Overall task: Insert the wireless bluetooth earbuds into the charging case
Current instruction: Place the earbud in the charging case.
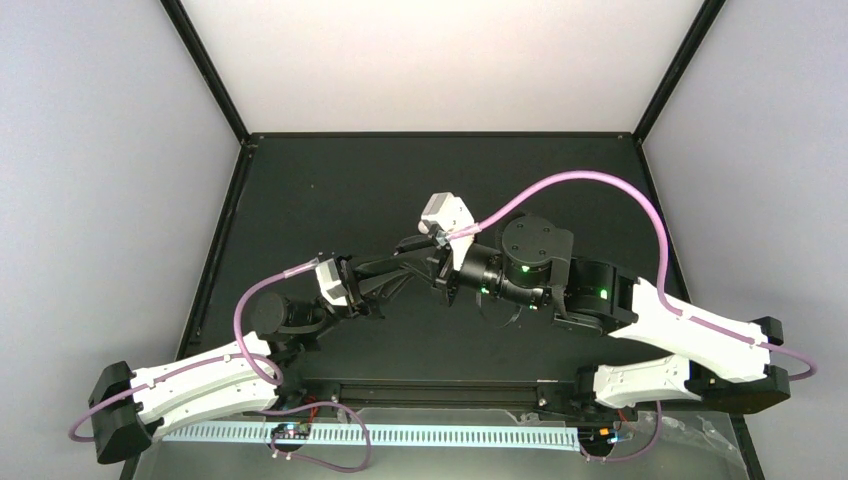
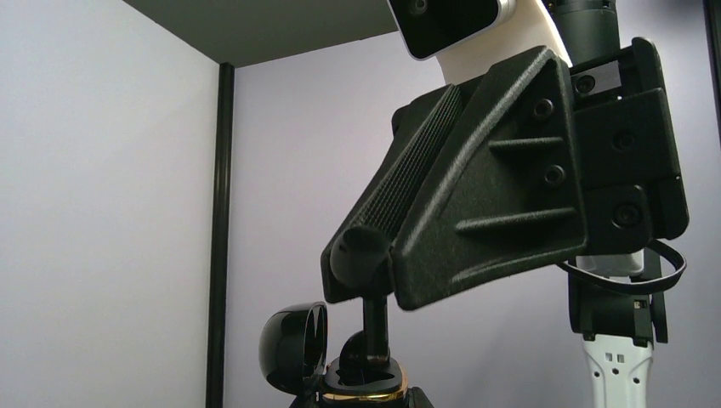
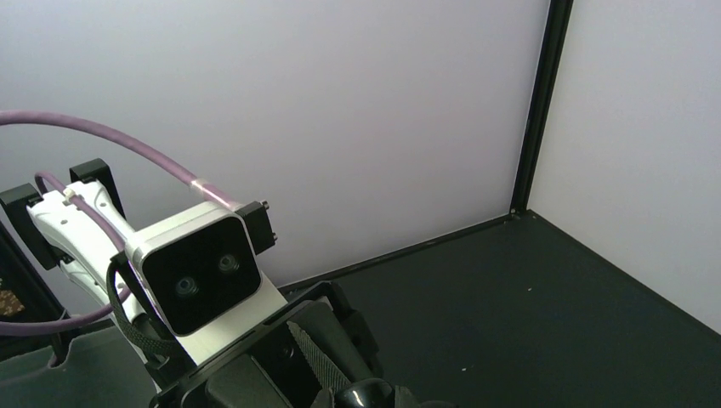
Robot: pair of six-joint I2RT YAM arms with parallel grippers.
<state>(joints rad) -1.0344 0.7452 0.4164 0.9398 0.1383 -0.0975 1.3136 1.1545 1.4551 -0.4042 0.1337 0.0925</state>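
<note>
Left wrist view: open charging case (image 2: 293, 347) low centre, raised off the table, clenched in left gripper (image 1: 408, 246). Just above, right gripper (image 2: 361, 265) pinching dark rounded piece (image 2: 374, 319) standing in case; whether earbud, cannot tell.

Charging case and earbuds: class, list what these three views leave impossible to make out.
1. Earbuds: none recognisable in any view. In the top view, the black grippers cover the work spot.
2. Charging case: in the left wrist view, only its open lid and rim show; the bottom edge cuts off the body.
3. Dark stem standing in the case: backlit, so whether it is an earbud is unclear.
4. Right gripper: seen side-on, so the jaw gap is hidden.
</note>
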